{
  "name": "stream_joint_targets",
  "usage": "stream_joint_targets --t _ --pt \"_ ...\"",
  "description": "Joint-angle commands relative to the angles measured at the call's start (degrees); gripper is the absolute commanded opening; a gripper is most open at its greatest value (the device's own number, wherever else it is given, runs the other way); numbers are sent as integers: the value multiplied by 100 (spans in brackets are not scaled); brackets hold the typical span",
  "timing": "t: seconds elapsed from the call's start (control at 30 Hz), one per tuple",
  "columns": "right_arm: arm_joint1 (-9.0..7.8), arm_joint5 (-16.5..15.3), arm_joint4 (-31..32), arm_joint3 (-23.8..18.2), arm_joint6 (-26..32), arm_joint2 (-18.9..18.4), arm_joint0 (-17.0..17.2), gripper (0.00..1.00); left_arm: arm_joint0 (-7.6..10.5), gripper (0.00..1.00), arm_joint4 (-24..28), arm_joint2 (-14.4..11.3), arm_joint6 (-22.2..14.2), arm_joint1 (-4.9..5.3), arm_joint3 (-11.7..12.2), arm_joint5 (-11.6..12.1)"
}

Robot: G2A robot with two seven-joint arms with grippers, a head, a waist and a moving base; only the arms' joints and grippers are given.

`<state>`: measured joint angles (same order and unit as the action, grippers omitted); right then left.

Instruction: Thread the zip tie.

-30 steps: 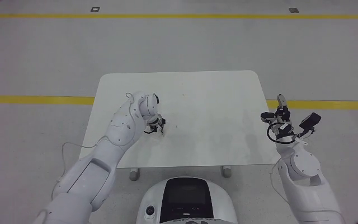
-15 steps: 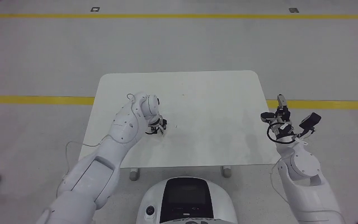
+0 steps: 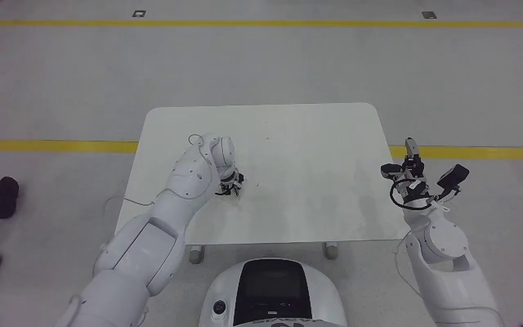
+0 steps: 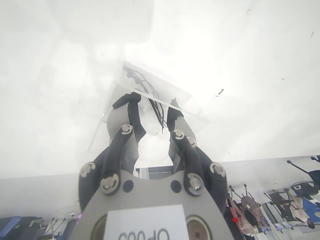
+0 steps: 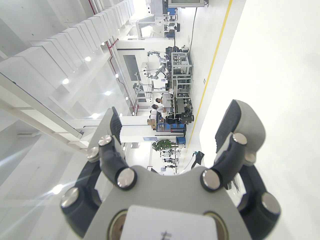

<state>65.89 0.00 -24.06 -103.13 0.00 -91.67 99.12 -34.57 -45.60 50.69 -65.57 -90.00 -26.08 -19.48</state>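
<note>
A clear plastic bag (image 4: pixel 162 88) holding several thin black zip ties (image 4: pixel 146 84) lies on the white table (image 3: pixel 310 147), left of its middle. My left gripper (image 4: pixel 152 106) points down onto it, its black-tipped fingers (image 4: pixel 132 106) still apart on either side of the ties, not yet pinching them. In the top view the left gripper (image 3: pixel 232 185) sits low on the table over this small dark bundle. My right gripper (image 5: pixel 175 118) hangs open past the table's right edge with nothing between its fingers; the top view shows the right gripper (image 3: pixel 411 159) there.
The table's (image 5: pixel 275 63) right edge lies beside the right gripper. A yellow floor line (image 3: pixel 73 145) runs behind the table. The tabletop around the bag is bare white surface.
The left arm's elbow and forearm have swung slightly towards the table's middle while its gripper stayed on the bag. The right arm has not moved.
</note>
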Motion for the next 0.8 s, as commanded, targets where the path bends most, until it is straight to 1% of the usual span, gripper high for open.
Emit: stream_joint_targets --t 0.0,0.07,0.13,0.27,0.5,0.53,0.57,0.6,0.67,0.77 --pt "0 0 0 0 0 0 0 100 60 24 -41 -20 26 -54 143 0" --pt "0 0 0 0 0 0 0 100 121 23 -62 -30 50 -115 297 0" --pt "0 0 0 0 0 0 0 100 182 20 -77 -36 80 -173 451 0" --pt "0 0 0 0 0 0 0 100 276 17 -76 -43 143 -276 681 0" --pt "0 0 0 0 0 0 0 100 408 9 -57 -61 222 -415 995 0" --pt "0 0 0 0 0 0 0 100 423 7 -58 -66 229 -430 1028 0" --pt "0 0 0 0 0 0 0 100 437 3 -59 -71 236 -443 1061 0" --pt "0 0 0 0 0 0 0 100 456 2 -58 -77 245 -460 1105 0" --pt "0 0 0 0 0 0 0 100 485 3 -50 -80 272 -481 1176 0" --pt "0 0 0 0 0 0 0 100 535 7 -13 -76 336 -512 1276 0"
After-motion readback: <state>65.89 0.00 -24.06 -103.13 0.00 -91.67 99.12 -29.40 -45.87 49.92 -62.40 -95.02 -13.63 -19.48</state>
